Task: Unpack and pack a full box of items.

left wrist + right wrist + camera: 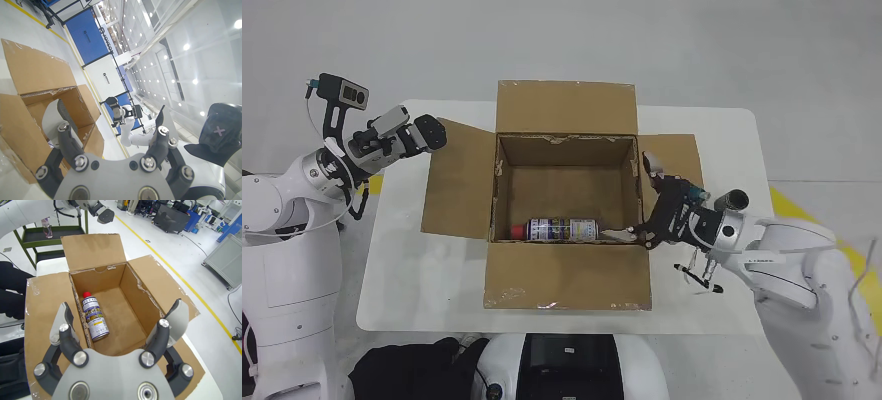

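An open cardboard box [567,275] stands in the middle of the white table with all its flaps folded out. Inside, a spray can [562,229] with a red cap lies on its side against the front wall; it is also seen in the right wrist view as the can [94,317]. My right gripper [634,200] hovers open over the box's right rim, holding nothing, and its fingertips [122,309] frame the box's inside [117,306]. My left gripper [430,132] hangs open and empty in the air beyond the left flap, its fingertips [109,111] beside the box [43,75].
The white table [392,260] has bare room left and right of the flaps. A dark bundle [412,370] lies by the front left corner. A green cart [47,236] with a bottle stands off the table. My left gripper [105,214] shows beyond the box's far flap.
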Robot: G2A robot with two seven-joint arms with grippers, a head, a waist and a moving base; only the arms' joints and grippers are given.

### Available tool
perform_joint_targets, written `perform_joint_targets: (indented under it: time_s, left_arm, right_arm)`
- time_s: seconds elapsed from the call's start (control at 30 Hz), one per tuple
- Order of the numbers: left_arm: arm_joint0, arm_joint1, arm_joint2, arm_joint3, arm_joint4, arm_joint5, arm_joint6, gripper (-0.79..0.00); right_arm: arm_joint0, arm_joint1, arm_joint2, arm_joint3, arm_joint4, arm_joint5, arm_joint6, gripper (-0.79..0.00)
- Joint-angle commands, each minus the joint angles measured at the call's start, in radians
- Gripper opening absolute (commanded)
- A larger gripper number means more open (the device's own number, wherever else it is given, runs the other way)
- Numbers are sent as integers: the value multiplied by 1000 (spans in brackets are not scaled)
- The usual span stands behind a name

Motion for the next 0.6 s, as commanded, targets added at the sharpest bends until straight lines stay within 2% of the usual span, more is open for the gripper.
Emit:
perform_joint_targets:
  time_s: [0.0,0.23,0.57]
  left_arm:
    - [0,0,0,0,0,0,0,0]
    - [0,0,0,0,0,0,0,0]
    - [0,0,0,0,0,0,0,0]
  right_arm:
    - [-52,7,70,-18,9,8,15,0]
    - [-212,28,267,-45,57,4,75,0]
    - [-393,39,451,-47,99,15,74,0]
